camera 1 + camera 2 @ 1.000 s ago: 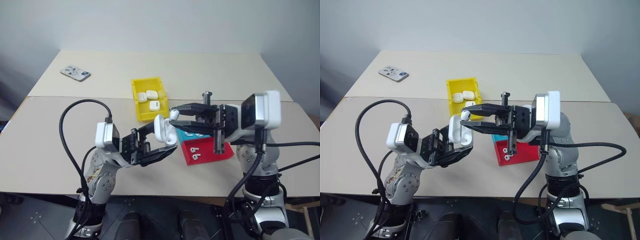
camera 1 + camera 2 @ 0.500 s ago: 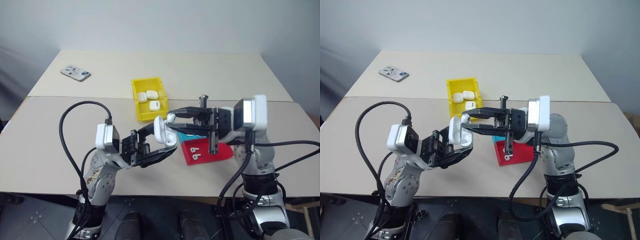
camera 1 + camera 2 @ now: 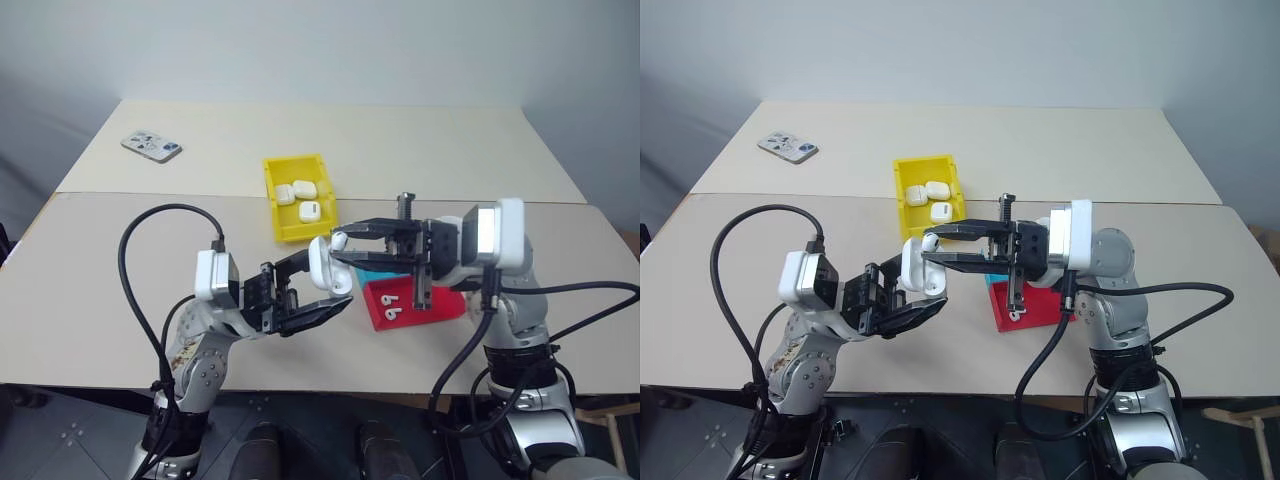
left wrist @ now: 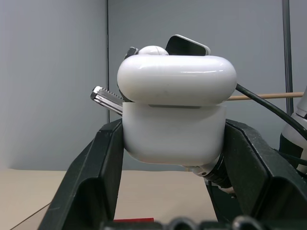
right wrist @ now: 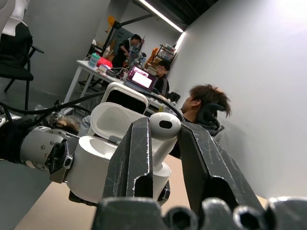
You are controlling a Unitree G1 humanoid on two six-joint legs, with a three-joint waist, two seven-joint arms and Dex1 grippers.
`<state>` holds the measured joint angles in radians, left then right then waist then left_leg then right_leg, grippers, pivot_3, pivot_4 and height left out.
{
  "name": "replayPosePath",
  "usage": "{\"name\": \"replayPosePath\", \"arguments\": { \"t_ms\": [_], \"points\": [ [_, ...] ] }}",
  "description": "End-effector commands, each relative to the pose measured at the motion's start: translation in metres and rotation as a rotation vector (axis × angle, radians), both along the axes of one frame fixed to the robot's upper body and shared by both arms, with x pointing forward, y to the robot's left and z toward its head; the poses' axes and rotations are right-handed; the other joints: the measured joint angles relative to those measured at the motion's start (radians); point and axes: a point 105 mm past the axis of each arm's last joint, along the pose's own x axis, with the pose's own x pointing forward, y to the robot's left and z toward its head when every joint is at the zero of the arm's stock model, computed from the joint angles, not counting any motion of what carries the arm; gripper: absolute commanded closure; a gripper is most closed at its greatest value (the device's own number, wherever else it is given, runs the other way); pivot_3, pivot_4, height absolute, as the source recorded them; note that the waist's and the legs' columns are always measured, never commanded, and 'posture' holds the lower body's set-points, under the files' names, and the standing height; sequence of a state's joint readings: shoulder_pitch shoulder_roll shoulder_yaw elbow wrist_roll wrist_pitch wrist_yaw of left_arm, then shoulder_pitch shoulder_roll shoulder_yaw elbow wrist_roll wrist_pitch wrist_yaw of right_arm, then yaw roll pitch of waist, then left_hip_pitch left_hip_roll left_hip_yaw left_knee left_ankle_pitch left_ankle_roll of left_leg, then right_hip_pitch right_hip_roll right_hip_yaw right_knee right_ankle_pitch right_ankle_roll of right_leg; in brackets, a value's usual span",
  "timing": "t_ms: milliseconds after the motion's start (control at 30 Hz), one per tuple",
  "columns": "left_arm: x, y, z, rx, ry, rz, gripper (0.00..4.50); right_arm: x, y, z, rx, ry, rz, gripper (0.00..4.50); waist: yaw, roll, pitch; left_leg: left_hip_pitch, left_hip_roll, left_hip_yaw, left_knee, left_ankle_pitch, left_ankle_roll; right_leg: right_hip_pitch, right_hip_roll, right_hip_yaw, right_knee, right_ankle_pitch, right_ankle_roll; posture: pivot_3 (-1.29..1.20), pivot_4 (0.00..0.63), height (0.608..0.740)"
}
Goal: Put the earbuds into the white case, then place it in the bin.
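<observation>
Change since a second ago: right gripper [image 3: 338, 248] with its arm sits slightly lower; its tips are at the top of the white case [image 3: 322, 265], as before. Left arm unchanged.

Left gripper: clamped on the white case by its two side walls, held above the table [image 3: 120, 290], lid hinged open.

Right gripper: pinching one earbud [image 5: 163, 129] between its fingers, bulb above the fingers, stem pointing down into the open case; whether the stem is seated cannot be told.

The bin [image 3: 272, 195]: yellow, on the table beyond both grippers, well apart from the held case; three white cases [image 3: 299, 195] lie inside.

Red tray [image 3: 385, 305]: on the table under the right gripper, two earbuds [image 3: 392, 311] lying in it. Blue tray [image 3: 372, 272]: touching the red one on its far side, mostly hidden by the right gripper.

Phone [image 3: 151, 146]: far left part of the table.

Black cable [image 3: 150, 260]: loops up from the left wrist.

People at desks [image 5: 192, 108]: in the background of the right wrist view
</observation>
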<state>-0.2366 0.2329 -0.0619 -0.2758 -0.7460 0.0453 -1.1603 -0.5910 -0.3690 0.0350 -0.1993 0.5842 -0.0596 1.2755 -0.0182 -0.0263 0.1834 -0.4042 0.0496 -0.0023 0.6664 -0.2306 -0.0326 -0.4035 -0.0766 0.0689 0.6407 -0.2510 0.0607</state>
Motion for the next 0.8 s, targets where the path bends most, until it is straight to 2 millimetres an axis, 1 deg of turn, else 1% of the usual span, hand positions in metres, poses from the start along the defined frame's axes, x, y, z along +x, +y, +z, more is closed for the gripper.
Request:
{"name": "replayPosePath", "arguments": {
  "t_ms": [33, 333, 433, 467, 800],
  "points": [
    [-0.0077, -0.0045, 0.0097, -0.014, -0.061, -0.032, 1.73, -0.0017, 0.0044, -0.0042, -0.037, -0.018, 0.014, 3.85, 0.0, 0.0, 0.0, 0.0, 0.0, 0.0, 0.0, 0.0, 0.0, 0.0, 0.0, 0.0, 0.0, 0.0, 0.0, 0.0, 0.15, 0.74],
    [-0.0056, -0.0045, 0.0083, -0.009, -0.066, -0.031, 1.73, -0.0017, 0.0037, -0.0057, -0.053, -0.02, 0.024, 3.85, 0.0, 0.0, 0.0, 0.0, 0.0, 0.0, 0.0, 0.0, 0.0, 0.0, 0.0, 0.0, 0.0, 0.0, 0.0, 0.0, 0.15, 0.74],
    [-0.0063, -0.0046, 0.0086, -0.012, -0.07, -0.031, 1.73, -0.002, 0.0037, -0.009, -0.068, -0.034, 0.02, 3.85, 0.0, 0.0, 0.0, 0.0, 0.0, 0.0, 0.0, 0.0, 0.0, 0.0, 0.0, 0.0, 0.0, 0.0, 0.0, 0.0, 0.15, 0.74],
    [-0.0064, -0.0047, 0.0087, -0.012, -0.069, -0.031, 1.73, -0.0013, 0.0038, -0.0092, -0.067, -0.037, 0.013, 3.14, 0.0, 0.0, 0.0, 0.0, 0.0, 0.0, 0.0, 0.0, 0.0, 0.0, 0.0, 0.0, 0.0, 0.0, 0.0, 0.0, 0.15, 0.74],
    [-0.005, -0.0054, 0.0092, -0.016, -0.075, -0.028, 1.73, 0.0008, 0.0032, -0.0134, -0.1, -0.043, 0.006, 3.14, 0.0, 0.0, 0.0, 0.0, 0.0, 0.0, 0.0, 0.0, 0.0, 0.0, 0.0, 0.0, 0.0, 0.0, 0.0, 0.0, 0.15, 0.74]
  ]
}}
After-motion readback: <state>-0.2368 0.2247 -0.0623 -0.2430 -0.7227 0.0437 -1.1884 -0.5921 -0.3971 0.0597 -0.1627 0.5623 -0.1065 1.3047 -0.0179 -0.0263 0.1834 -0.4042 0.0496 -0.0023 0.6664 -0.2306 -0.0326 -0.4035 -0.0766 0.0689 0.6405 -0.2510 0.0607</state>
